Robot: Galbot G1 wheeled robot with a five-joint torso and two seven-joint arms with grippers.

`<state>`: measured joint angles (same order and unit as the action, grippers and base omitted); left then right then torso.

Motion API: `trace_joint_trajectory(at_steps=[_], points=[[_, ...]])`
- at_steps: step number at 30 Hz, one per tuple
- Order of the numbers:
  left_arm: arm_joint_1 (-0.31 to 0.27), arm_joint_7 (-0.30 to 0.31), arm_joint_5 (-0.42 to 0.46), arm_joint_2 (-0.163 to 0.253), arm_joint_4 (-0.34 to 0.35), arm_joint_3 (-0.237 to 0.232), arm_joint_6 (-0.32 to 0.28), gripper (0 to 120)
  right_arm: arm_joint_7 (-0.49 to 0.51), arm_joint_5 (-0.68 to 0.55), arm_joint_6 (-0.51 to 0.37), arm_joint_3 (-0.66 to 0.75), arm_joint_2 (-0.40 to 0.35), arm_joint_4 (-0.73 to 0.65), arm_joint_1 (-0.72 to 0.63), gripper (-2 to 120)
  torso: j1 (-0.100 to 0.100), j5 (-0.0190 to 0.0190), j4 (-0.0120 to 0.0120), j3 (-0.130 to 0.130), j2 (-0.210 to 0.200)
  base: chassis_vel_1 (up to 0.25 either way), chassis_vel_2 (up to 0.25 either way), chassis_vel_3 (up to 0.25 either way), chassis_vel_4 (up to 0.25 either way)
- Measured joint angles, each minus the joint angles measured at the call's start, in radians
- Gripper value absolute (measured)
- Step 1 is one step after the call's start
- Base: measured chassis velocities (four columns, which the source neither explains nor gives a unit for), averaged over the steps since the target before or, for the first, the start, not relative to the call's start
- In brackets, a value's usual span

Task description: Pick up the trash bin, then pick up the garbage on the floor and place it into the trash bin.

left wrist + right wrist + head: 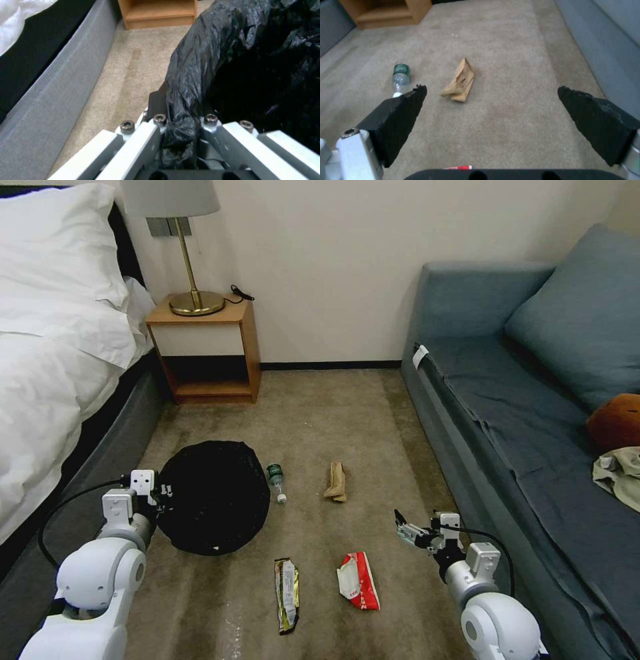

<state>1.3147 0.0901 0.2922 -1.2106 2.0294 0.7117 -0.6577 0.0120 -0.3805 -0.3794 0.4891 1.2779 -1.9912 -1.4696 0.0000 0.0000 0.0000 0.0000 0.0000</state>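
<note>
Your left gripper (181, 125) is clamped tight on the rim of the small round trash bin lined with crinkly black plastic (213, 497), at lower left of the head view. Your right gripper (491, 110) hangs wide apart and holds nothing, at lower right. On the beige carpet (333, 420) mid-frame lie the clear plastic bottle with green label (276, 481) and crumpled tan paper (336, 483); along the bottom, the gold-and-dark snack wrapper (287, 593) and red-and-white wrapper (359, 580).

One trash bin (213, 497), one bottle (276, 481), one crumpled paper (336, 482), two wrappers (287, 593) (359, 580).
</note>
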Motion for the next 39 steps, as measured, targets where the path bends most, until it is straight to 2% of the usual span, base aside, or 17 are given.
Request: trace_joint_trajectory(at_steps=[7, 8, 9, 12, 18, 30, 35, 39], points=[[-0.002, -0.002, -0.001, -0.003, 0.0, 0.007, 0.012, 4, -0.019, -0.038, -0.054, -0.032, -0.072, 0.029, 0.06, 100, 0.0, 0.0002, 0.0001, 0.0, 0.0, 0.0, 0.0, 0.0, 0.0], [-0.004, -0.001, -0.002, -0.005, 0.003, 0.009, 0.014, 4, -0.032, -0.051, -0.072, -0.05, -0.111, 0.043, 0.076, 100, 0.0, 0.0001, 0.0, 0.0, 0.0, 0.0, 0.0, 0.0, 0.0], [-0.004, -0.001, -0.002, -0.005, 0.003, 0.009, 0.014, 4, -0.032, -0.051, -0.072, -0.05, -0.111, 0.043, 0.076, 100, 0.0, 0.0001, 0.0, 0.0, 0.0, 0.0, 0.0, 0.0, 0.0], [-0.005, -0.002, -0.022, -0.015, 0.006, 0.009, 0.018, 4, -0.049, -0.09, -0.105, -0.091, -0.189, 0.073, 0.109, 100, 0.0, 0.0001, 0.0, 0.0, 0.0, 0.0, 0.0, 0.0, 0.0], [-0.001, -0.011, -0.047, -0.034, 0.003, 0.002, 0.026, 4, -0.08, -0.143, -0.163, -0.187, -0.268, 0.121, 0.186, 100, 0.0, -0.0001, 0.0, 0.0, 0.0, 0.0, 0.0, 0.0, 0.0], [0.02, -0.011, -0.077, -0.058, 0.021, -0.009, 0.026, 4, -0.111, -0.251, -0.262, -0.391, -0.308, 0.266, 0.402, 100, 0.0, 0.0003, 0.0, 0.0, 0.0, 0.0, 0.0, 0.0, 0.0], [0.04, -0.018, -0.101, -0.068, 0.039, -0.008, 0.026, 4, -0.13, -0.248, -0.273, -0.46, -0.308, 0.34, 0.453, 100, 0.0, 0.0002, 0.0001, 0.0, 0.0, 0.0, 0.0, 0.0, 0.0], [0.067, -0.027, -0.125, -0.079, 0.066, -0.006, 0.027, 4, -0.166, -0.201, -0.286, -0.539, -0.303, 0.432, 0.492, 100, 0.0, 0.0001, 0.0001, 0.0, 0.0, 0.0, 0.0, 0.0, 0.0]])
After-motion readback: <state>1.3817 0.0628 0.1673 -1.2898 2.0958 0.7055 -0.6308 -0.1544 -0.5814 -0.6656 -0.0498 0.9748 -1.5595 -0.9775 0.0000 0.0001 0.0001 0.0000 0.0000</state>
